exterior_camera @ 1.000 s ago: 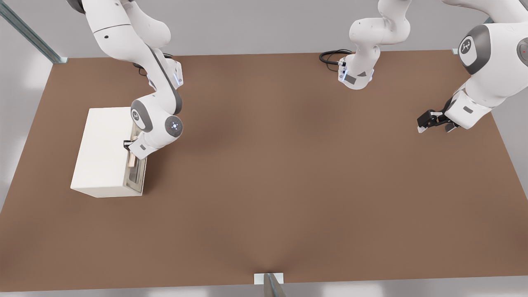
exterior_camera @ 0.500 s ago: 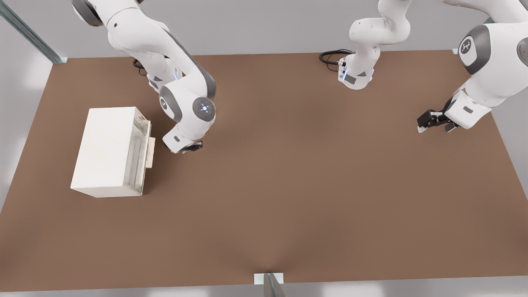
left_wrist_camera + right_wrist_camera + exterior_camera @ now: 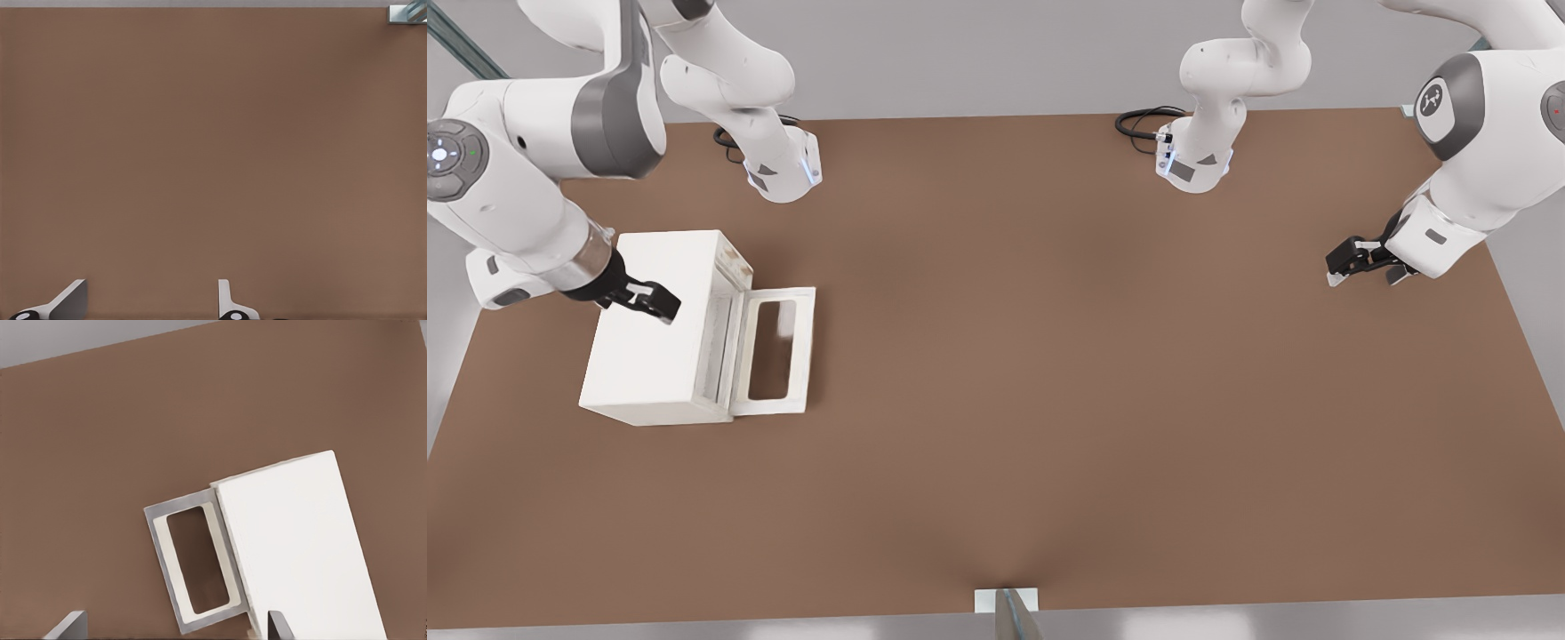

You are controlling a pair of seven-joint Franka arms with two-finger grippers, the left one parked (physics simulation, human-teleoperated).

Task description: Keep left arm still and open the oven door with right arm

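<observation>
The white box oven (image 3: 654,356) stands on the brown table at the front view's left. Its oven door (image 3: 804,347) lies swung down flat on the table, pointing to the front view's right, and the table shows through its window. The handle is hidden under the door. My right arm's gripper (image 3: 660,307) hovers above the oven's top, near the back left of the box, open and holding nothing. In the right wrist view the oven (image 3: 300,547) and the flat door (image 3: 160,560) lie below the gripper (image 3: 173,627), and its fingertips (image 3: 70,623) stand wide apart.
Both arm bases (image 3: 783,173) (image 3: 1193,164) stand at the table's far edge with a black cable (image 3: 1138,120) beside the second. The parked arm's gripper (image 3: 1352,260) hangs near the table's edge at the front view's right. Bare brown tabletop (image 3: 1049,373) stretches between.
The gripper left the door's handle, swung away and rose to the front view's left, over the oven's top. The door dropped from nearly shut to flat on the table.
</observation>
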